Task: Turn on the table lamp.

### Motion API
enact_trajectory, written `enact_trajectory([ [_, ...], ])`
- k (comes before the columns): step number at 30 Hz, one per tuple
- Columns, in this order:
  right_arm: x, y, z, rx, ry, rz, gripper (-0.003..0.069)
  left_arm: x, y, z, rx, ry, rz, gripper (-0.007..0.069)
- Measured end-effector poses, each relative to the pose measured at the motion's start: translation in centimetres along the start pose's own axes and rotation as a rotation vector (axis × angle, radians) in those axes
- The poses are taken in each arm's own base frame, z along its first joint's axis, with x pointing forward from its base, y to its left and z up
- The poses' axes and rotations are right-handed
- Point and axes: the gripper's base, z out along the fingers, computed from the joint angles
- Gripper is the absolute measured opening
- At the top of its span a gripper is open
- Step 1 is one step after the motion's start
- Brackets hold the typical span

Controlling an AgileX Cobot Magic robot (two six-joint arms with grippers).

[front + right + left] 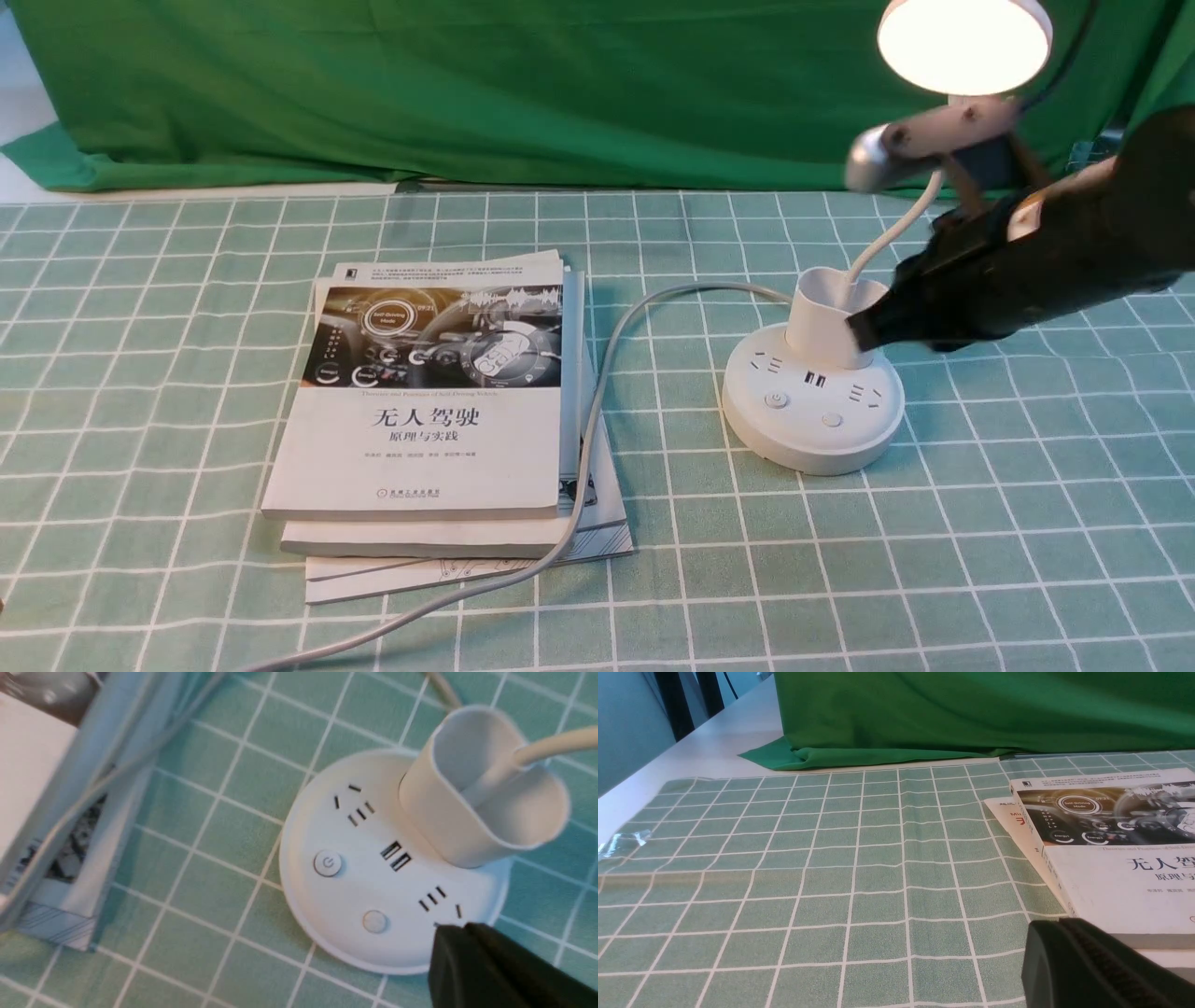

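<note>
The white table lamp stands at the right of the front view, its round base (812, 411) on the checked cloth. Its disc head (963, 42) glows brightly above the thin gooseneck (887, 233) and cup-shaped holder (822, 317). The base (373, 868) carries sockets, USB ports, a power button (327, 863) and a plain button (375, 921). My right gripper (864, 331) hovers shut above the base's right side, beside the holder, holding nothing; its tip (451, 933) shows in the right wrist view. My left gripper (1052, 928) is shut and empty, held level well above the table, short of the books.
A stack of books (439, 401) lies left of the lamp, with the lamp's grey cord (597, 411) running over its right edge toward the front. A green backdrop (467, 84) hangs behind the table. A scrap of clear plastic (623, 841) lies at the cloth's far-left edge.
</note>
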Motion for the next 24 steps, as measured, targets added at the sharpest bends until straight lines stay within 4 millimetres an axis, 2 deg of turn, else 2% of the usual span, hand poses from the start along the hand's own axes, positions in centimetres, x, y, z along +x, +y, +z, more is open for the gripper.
enact_trajectory([
  [4, 2.7, 0.6, -4.8, 0.004, -0.058, 0.014, 0.0040, 0.0, 0.0, 0.0, 0.000, 0.000, 0.000, 0.0021],
  [5, 2.7, 0.6, -4.8, 0.004, -0.058, 0.016, 0.0040, 0.0, 0.0, 0.0, 0.000, 0.000, 0.000, 0.0021],
  [6, 4.1, 0.8, -6.2, 0.008, -0.092, 0.029, 0.0040, 0.0, 0.0, 0.0, 0.000, 0.000, 0.000, 0.0021],
  [10, 7.3, 1.3, -11.1, 0.039, -0.347, 0.046, 0.0040, 0.0, 0.0, 0.0, 0.000, 0.000, 0.000, 0.0021],
  [14, 10.4, 1.8, -14.3, 0.046, -0.512, 0.074, 0.0051, 0.0, 0.0, 0.0, 0.000, 0.000, 0.000, 0.0021],
  [19, 13.6, 2.3, -16.9, 0.050, -0.666, 0.081, 0.0068, 0.0, 0.0, 0.0, 0.000, 0.000, 0.000, 0.0021],
  [24, 15.4, 2.5, -18.5, 0.046, -0.754, 0.087, 0.0078, 0.0, 0.0, 0.0, 0.000, 0.000, 0.000, 0.0021],
])
